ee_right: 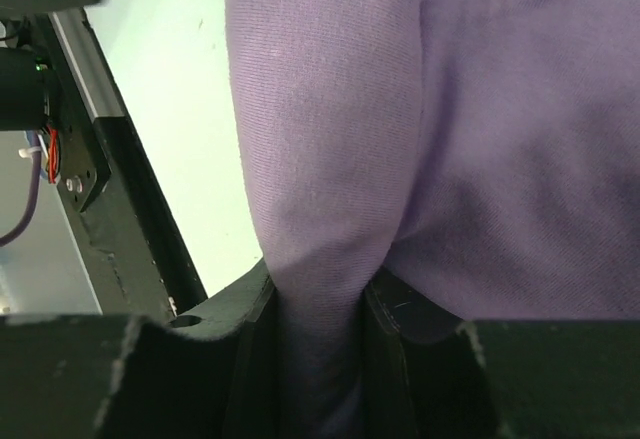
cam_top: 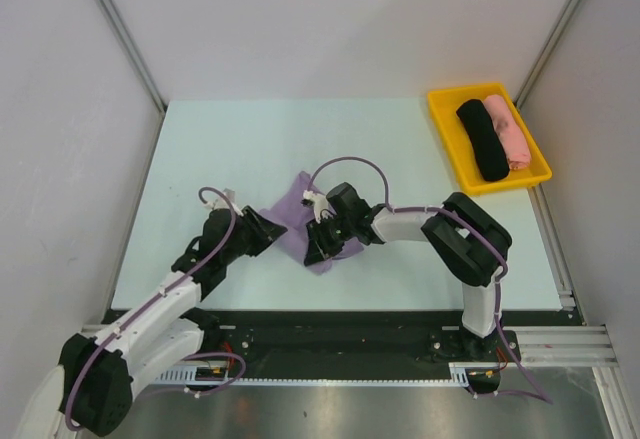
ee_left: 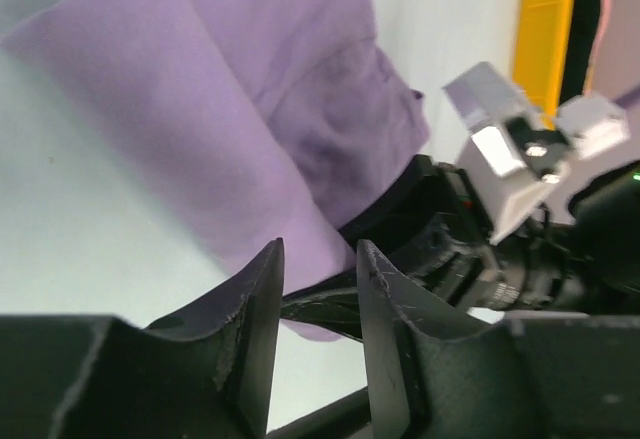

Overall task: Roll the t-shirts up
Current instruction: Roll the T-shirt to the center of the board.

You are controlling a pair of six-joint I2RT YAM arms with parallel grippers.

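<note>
At mid worktop (cam_top: 230,149), the t-shirt (cam_top: 290,207) lies bunched, not yet rolled: right claw (ee_right: 318,319) pinches a fold; left claw (ee_left: 318,264), narrow at its eight o'clock edge, grip unclear.

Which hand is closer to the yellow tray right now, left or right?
Right. The right hand pinches a fold of the purple t-shirt mid-table, left of the yellow tray; the left hand sits farther left, at the shirt's other edge.

Purple t-shirt (ee_left: 250,89) lay bunched on the pale table (ee_left: 60,239).
The left gripper (ee_left: 320,247) stood slightly apart at its near edge; the right arm (ee_left: 480,239) met the cloth, a yellow tray (ee_left: 545,19) behind.
</note>
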